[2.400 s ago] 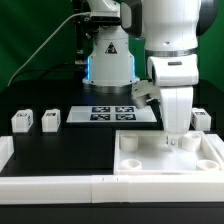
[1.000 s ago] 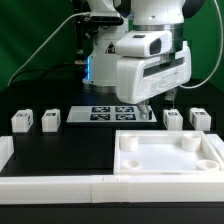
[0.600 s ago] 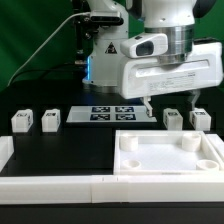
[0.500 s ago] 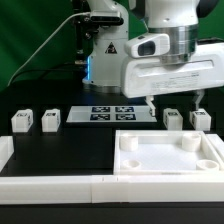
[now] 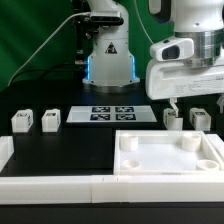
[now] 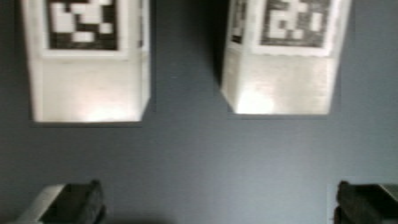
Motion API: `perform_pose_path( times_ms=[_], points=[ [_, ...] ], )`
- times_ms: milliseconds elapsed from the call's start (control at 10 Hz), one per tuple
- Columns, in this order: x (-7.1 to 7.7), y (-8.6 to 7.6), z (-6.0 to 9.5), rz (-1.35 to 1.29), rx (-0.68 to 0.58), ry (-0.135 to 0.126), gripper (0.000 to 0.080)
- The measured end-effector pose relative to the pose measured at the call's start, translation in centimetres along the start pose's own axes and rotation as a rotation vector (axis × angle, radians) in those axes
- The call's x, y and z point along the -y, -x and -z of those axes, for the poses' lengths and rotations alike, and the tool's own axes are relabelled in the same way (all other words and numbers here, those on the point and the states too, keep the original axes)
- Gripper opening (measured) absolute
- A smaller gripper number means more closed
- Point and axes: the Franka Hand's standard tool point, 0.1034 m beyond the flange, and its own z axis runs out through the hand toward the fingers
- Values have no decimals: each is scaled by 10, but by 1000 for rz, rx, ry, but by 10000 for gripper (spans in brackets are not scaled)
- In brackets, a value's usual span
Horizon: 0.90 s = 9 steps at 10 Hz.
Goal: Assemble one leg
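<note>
Four small white legs with black-and-white tags stand on the black table: two on the exterior view's left (image 5: 21, 121) (image 5: 50, 119) and two on its right (image 5: 173, 119) (image 5: 199, 118). My gripper (image 5: 195, 102) hangs just above the right pair, open and empty. In the wrist view the two legs (image 6: 89, 60) (image 6: 285, 55) lie side by side ahead of the gripper (image 6: 221, 205). The dark fingertips (image 6: 71, 203) sit wide apart with only bare table between them. Nothing is touched.
The large white square panel (image 5: 170, 152) with round corner sockets lies at the front right. The marker board (image 5: 113, 113) lies at the back middle before the robot base. White rails (image 5: 50, 185) run along the front and left edges.
The gripper has risen from over the panel, turned, and moved toward the exterior view's right, and now hangs over the two right legs. The legs and panel have not moved.
</note>
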Motion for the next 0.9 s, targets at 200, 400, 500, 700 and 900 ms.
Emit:
perform_pose_path(
  times_ms=[200,400,500,700,900],
  points=[
    [-2,2,-1,10,18,4,649],
    [-2,0,0,10,35,6,649],
    [-3,5,-1,8,79,13,649],
    [3,16,-1,-20,284,38,649],
    [14,17,1,-23,453,54,649]
  ],
)
